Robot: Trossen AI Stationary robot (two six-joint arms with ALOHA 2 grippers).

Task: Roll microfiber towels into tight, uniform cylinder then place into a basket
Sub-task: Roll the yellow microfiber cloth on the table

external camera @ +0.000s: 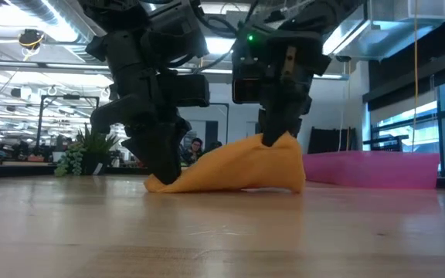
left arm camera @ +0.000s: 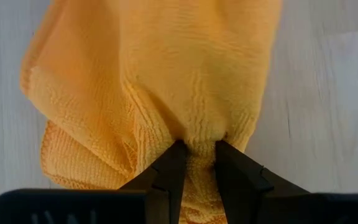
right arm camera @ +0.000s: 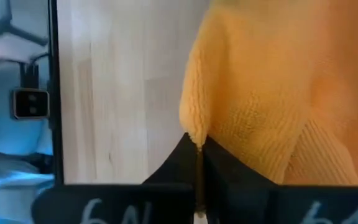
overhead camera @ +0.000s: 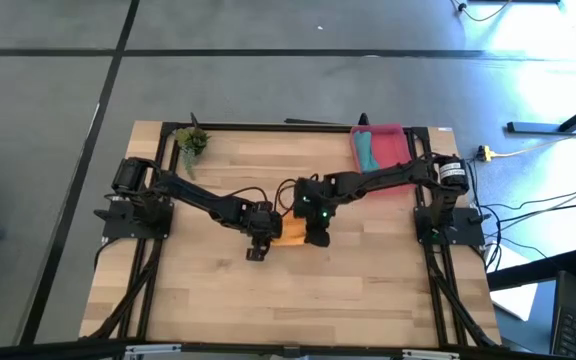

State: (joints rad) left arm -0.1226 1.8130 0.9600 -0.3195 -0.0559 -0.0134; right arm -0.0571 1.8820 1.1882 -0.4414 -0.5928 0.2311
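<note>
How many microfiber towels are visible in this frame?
2. The bright orange microfiber towel lies mid-table, pinched by both grippers. The rolled teal microfiber towel sits in the pink rectangular basket at the far right corner. No others show.

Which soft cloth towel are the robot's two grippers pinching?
The bright orange microfiber towel at mid-table: the left gripper and right gripper each pinch it. The teal towel lies rolled in the pink basket.
</note>
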